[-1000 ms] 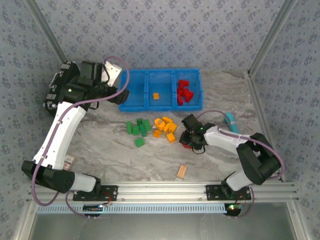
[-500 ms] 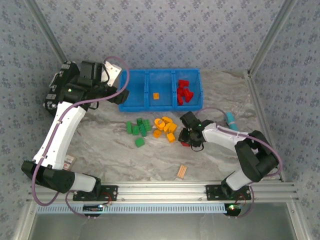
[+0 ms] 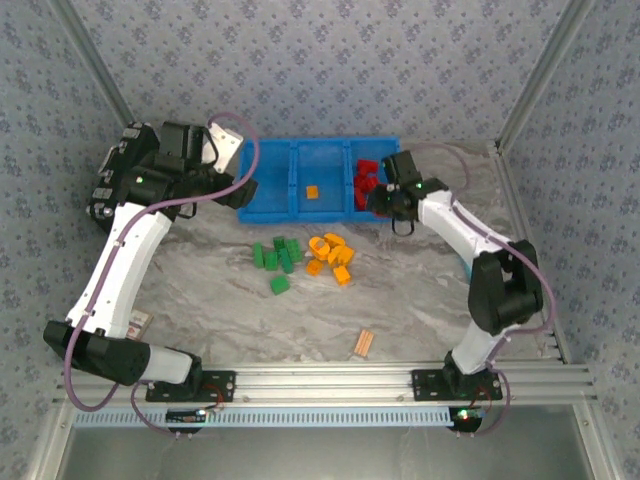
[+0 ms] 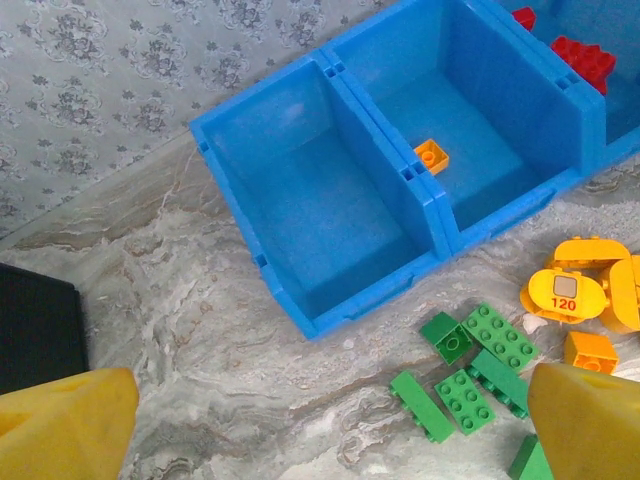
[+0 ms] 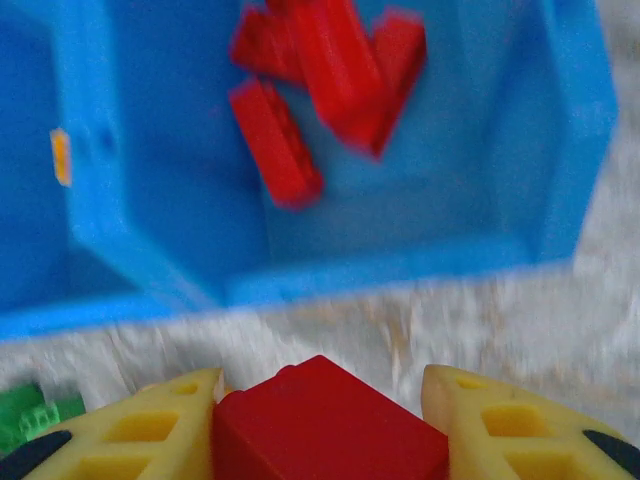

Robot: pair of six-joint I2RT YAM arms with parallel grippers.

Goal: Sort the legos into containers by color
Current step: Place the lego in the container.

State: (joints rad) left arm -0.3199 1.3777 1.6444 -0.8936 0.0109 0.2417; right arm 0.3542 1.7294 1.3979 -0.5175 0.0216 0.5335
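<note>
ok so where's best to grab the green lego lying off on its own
Probably from straight above, pinching opposite side walls of the green lego: it sits low on the table, apart from the green cluster, leaving room either side.

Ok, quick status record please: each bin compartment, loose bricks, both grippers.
left compartment: no bricks
middle compartment: one orange brick
right compartment: several red bricks
loose on table: green pile, orange pile, side by side
left gripper: open, above the table near the left compartment
right gripper: shut on a red brick, at the right compartment's front wall
</note>
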